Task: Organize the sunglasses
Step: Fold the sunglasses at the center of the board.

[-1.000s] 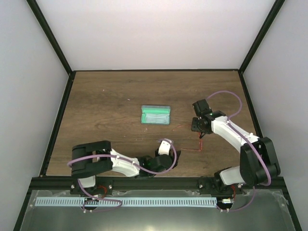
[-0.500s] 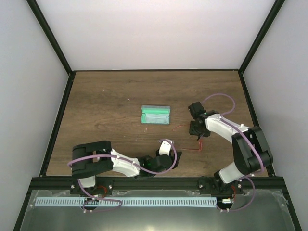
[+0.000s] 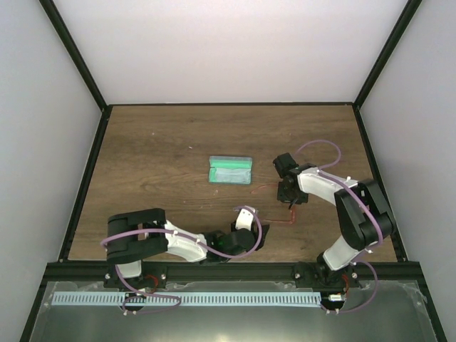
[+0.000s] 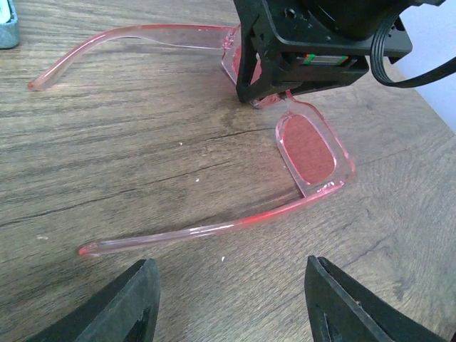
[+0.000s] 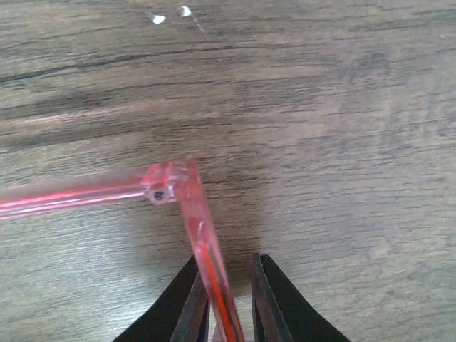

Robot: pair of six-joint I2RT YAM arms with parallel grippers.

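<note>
The sunglasses (image 3: 279, 220) lie on the wooden table with their thin red arms spread toward the left. They show large in the left wrist view (image 4: 310, 153) and in the right wrist view (image 5: 196, 214). My right gripper (image 3: 291, 199) points down onto the front frame and is shut on it, with the frame between the narrow jaws (image 5: 226, 313). In the left wrist view it is the black block (image 4: 313, 43) over the far lens. My left gripper (image 3: 261, 231) sits low at the near edge, open and empty (image 4: 235, 313), just short of the nearer arm of the sunglasses.
The blue-grey case (image 3: 231, 171) lies open, green inside up, at mid table left of the sunglasses. Its corner shows in the left wrist view (image 4: 6, 25). Black frame rails and white walls bound the table.
My right gripper has moved down to the sunglasses. The left arm has not moved.
</note>
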